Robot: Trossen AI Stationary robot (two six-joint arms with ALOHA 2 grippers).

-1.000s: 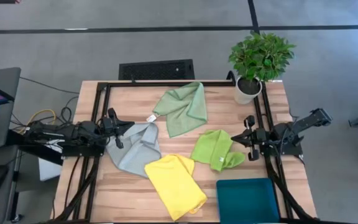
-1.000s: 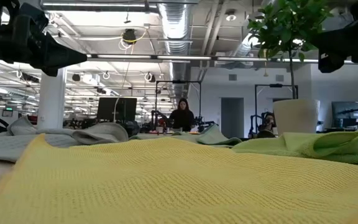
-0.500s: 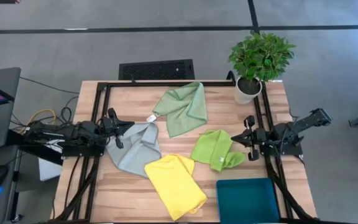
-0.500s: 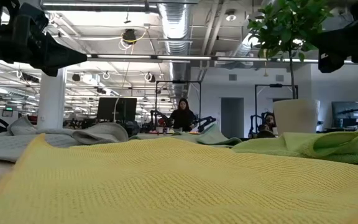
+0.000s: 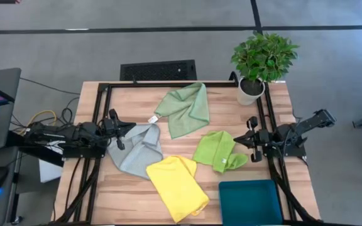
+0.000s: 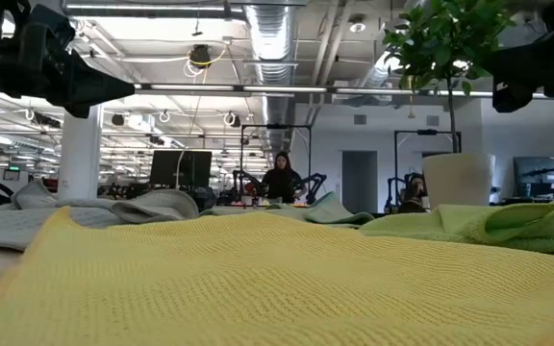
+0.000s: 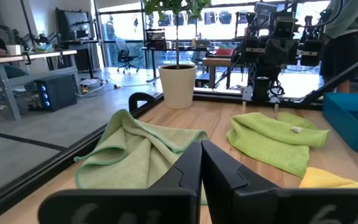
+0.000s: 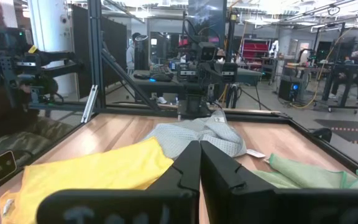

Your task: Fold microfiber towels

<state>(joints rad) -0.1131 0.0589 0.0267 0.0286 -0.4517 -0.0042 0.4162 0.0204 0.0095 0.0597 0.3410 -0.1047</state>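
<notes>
Left gripper: fingers pressed together on nothing, at the table's left edge; the grey-blue towel lies crumpled right at its tip.
Right gripper: fingers clenched with nothing between them, at the right edge; the lime green towel is bunched just ahead of it.
Sage green towel: draped toward the far side of the table, between the two grippers and apart from both.
Yellow towel: on the near side, touching the grey-blue one, beside the teal tray.
Potted plant: far corner on the right gripper's side.
High view only: all four towels at once, none laid flat.
Low view only: the yellow towel fills the foreground; a person sits far back in the room.
Left wrist view only: the closed fingertips, the sage green towel just beyond them, and the right arm facing across.
Right wrist view only: the closed fingertips meeting, the grey-blue heap beyond.
</notes>
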